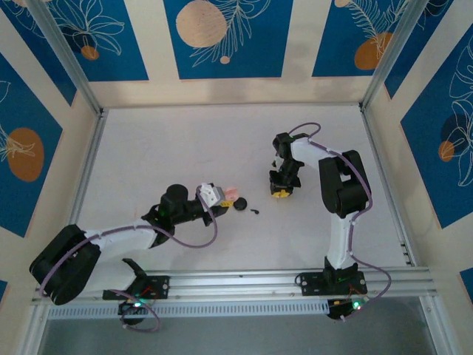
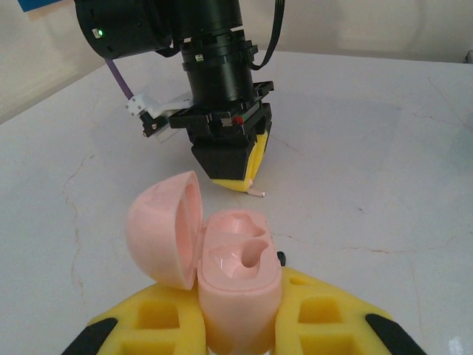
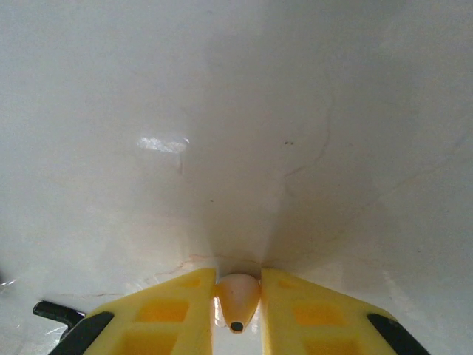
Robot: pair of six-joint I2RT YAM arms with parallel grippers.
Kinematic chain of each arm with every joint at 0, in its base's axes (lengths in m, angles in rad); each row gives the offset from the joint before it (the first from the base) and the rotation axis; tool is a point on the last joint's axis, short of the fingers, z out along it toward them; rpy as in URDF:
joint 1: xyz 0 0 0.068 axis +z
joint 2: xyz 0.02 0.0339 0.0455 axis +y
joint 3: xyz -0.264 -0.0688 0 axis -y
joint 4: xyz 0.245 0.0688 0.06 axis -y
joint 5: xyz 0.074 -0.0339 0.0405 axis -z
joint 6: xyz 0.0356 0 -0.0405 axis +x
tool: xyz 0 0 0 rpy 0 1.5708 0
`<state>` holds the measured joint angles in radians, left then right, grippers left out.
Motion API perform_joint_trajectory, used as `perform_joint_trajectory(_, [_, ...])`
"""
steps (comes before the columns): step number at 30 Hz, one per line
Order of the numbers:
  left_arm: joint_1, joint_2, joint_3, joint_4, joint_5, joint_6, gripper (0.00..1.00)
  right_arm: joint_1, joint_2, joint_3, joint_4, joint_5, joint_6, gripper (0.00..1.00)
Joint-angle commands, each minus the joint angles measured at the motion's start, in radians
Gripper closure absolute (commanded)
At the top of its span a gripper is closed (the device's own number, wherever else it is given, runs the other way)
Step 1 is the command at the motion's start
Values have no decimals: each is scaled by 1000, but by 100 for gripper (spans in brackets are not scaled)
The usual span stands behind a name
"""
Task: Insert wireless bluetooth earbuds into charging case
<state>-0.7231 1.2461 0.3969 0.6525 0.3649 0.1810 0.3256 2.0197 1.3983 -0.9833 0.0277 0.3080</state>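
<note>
Charging case left of right end effector

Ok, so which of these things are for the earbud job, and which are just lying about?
For the job: open pink charging case, held in the left gripper; pale earbud, pinched in the right gripper; tiny black piece, possibly the other earbud.
Lying about: black round puck near the case.
</note>
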Motion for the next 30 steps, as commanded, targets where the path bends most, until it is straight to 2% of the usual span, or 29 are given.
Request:
perform_joint_trajectory(1, [1,-13,-5,-8,-3,-2,92,6,5,-26,23,-10,19,81])
perform_joint_trajectory(13, [-1,76,31,24,-10,-15,93,-30,-185,-173,211,-83,79,84])
perform_joint_trajectory(30, [-29,343,124,288,-33,-74,94,-79,-584,-533,758,-305,215,85])
